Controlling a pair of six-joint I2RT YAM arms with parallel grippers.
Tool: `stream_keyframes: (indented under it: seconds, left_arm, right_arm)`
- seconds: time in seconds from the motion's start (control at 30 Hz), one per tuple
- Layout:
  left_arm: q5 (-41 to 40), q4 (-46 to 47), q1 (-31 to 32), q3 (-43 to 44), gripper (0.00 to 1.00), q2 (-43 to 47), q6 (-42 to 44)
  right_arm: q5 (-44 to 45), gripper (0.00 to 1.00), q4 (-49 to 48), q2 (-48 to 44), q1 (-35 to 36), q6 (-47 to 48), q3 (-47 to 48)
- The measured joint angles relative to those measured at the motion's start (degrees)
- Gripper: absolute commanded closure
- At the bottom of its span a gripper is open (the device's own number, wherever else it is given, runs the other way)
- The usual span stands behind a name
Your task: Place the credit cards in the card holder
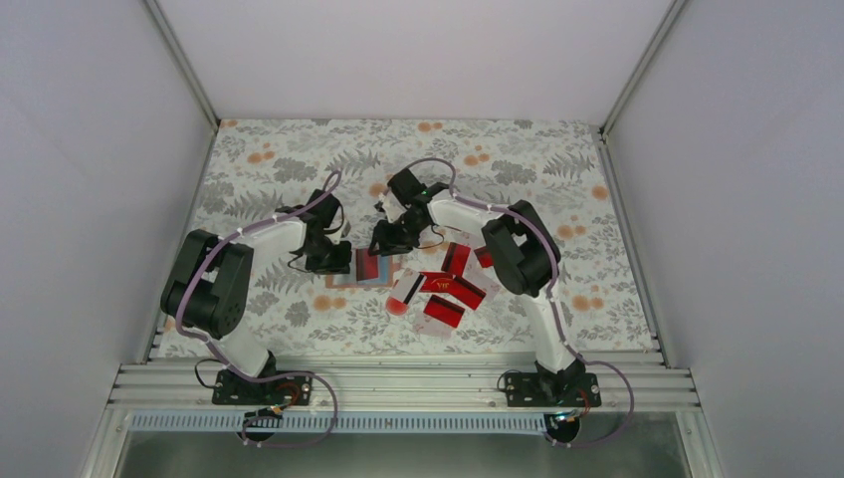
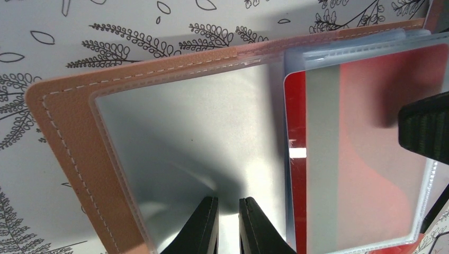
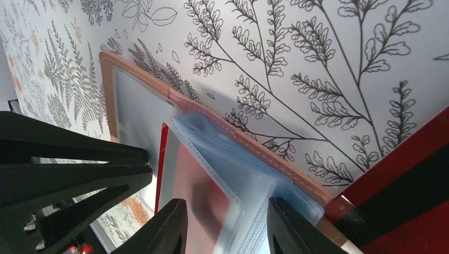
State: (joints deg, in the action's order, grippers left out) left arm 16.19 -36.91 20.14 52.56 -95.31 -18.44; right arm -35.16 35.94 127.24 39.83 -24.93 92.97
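The tan card holder (image 1: 348,280) lies open on the floral table between my arms. In the left wrist view its tan cover (image 2: 69,148) frames a clear empty sleeve, and a red card with a grey stripe (image 2: 370,159) sits in the sleeve to the right. My left gripper (image 2: 229,203) is nearly shut and empty, tips on the empty sleeve. My right gripper (image 3: 227,206) is open, its jaws either side of the fanned clear sleeves (image 3: 249,174) and the red card (image 3: 198,196). Several loose red credit cards (image 1: 453,291) lie right of the holder.
The left gripper (image 1: 336,261) and right gripper (image 1: 386,244) stand close together over the holder. The right finger (image 2: 423,127) intrudes in the left wrist view. A loose red card (image 3: 418,174) lies beside the holder's corner. White walls enclose the table.
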Motion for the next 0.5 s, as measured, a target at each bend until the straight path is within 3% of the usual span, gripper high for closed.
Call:
stream_keyframes:
  seconds: [0.5]
  left_arm:
    - [0.33, -0.09, 0.0, 0.11, 0.87, 0.0, 0.0]
  right_arm:
    - [1.33, 0.62, 2.1, 0.28, 0.35, 2.08, 0.94]
